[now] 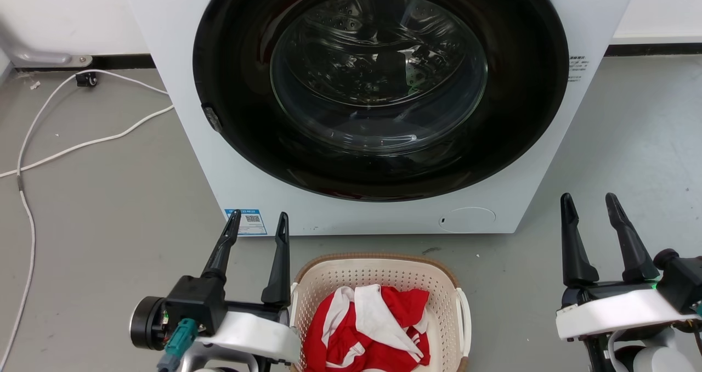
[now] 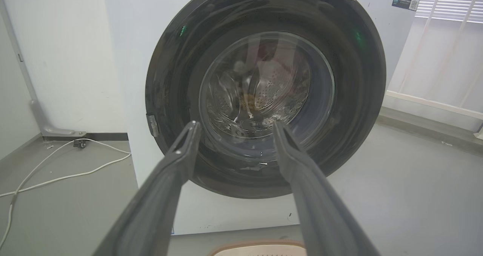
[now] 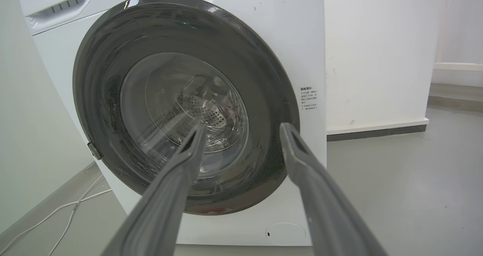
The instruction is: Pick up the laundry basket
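The laundry basket (image 1: 329, 276) is cream perforated plastic with a brown rim and white side handles. It stands on the floor at the bottom centre of the head view, holding red and white clothing (image 1: 367, 328). Its far rim (image 2: 256, 246) peeks in at the bottom of the left wrist view. My left gripper (image 1: 259, 221) is open just left of the basket, fingers pointing at the washer. My right gripper (image 1: 589, 202) is open well to the right of the basket, apart from it. Both grippers (image 2: 234, 124) (image 3: 243, 127) hold nothing.
A white front-loading washing machine (image 1: 181, 86) with a shut dark round door (image 1: 378, 86) stands directly behind the basket. A white cable (image 1: 82, 144) trails over the grey floor at the left. Bare floor (image 1: 630, 141) lies to the right of the washer.
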### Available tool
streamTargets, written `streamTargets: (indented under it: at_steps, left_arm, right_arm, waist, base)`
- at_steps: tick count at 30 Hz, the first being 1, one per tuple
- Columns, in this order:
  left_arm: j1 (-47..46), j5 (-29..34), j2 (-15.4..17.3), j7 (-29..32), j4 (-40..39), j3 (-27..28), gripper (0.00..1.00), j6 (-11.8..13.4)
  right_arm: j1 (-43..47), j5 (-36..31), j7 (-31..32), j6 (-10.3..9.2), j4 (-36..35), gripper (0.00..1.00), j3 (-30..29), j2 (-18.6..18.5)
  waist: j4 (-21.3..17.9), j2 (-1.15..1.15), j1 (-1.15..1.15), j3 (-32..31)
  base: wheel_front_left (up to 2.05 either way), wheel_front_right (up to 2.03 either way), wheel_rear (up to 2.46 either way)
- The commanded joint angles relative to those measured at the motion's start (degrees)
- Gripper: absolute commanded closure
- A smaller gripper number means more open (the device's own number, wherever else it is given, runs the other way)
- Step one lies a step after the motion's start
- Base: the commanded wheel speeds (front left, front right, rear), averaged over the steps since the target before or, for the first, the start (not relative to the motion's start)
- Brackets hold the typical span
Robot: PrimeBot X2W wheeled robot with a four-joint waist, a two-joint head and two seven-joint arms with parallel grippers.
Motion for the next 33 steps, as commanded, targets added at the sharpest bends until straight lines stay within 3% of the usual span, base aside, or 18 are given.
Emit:
streamTargets:
  at_steps: [1, 6, 10, 15, 25, 33]
  left_arm:
    - [-1.2, 1.2, 0.7, -0.5, -0.4, -0.8, 0.00, 0.8]
    - [-1.2, 2.5, 1.6, -1.2, 0.4, -2.5, 0.00, 2.5]
    - [0.1, 0.8, 0.3, -1.7, 0.5, -1.1, 0.00, 1.7]
    - [2.0, -0.4, -1.6, -2.2, 0.9, 1.7, 0.00, -1.9]
    - [5.8, 3.6, -7.4, -3.4, 5.2, 8.6, 0.00, -12.5]
    - [6.9, 8.8, -10.5, -4.2, 7.8, 13.3, 0.00, -17.2]
  right_arm:
    - [0.2, -1.8, -0.6, 0.12, -0.4, 0.00, 0.0, -0.2]
    - [0.2, -5.9, -1.2, 0.12, -1.0, 0.00, 0.8, -0.2]
    - [0.6, -7.7, -1.8, 0.07, -1.1, 0.00, 0.9, -0.2]
    - [1.0, -8.0, -2.3, 0.07, -0.2, 0.00, 0.9, -0.2]
    - [2.0, -6.2, -3.4, 0.07, 1.9, 0.00, -0.3, -0.2]
    - [1.8, -8.4, -4.2, 0.07, 3.0, 0.00, -0.3, -0.2]
  waist:
    - [0.0, 0.00, -0.01, 0.0]
    - [-0.1, 0.00, -0.01, 0.0]
    - [-0.1, 0.00, -0.01, 0.0]
    - [-0.1, 0.00, -0.01, 0.0]
    - [-0.3, 0.00, -0.01, 0.2]
    - [-0.5, 0.00, -0.01, 0.3]
  base:
    - [0.00, 0.00, 0.00]
    - [0.00, 0.00, 0.00]
    - [0.00, 0.00, 0.00]
    - [0.00, 0.00, 0.00]
    - [0.00, 0.00, 0.00]
    - [0.00, 0.00, 0.00]
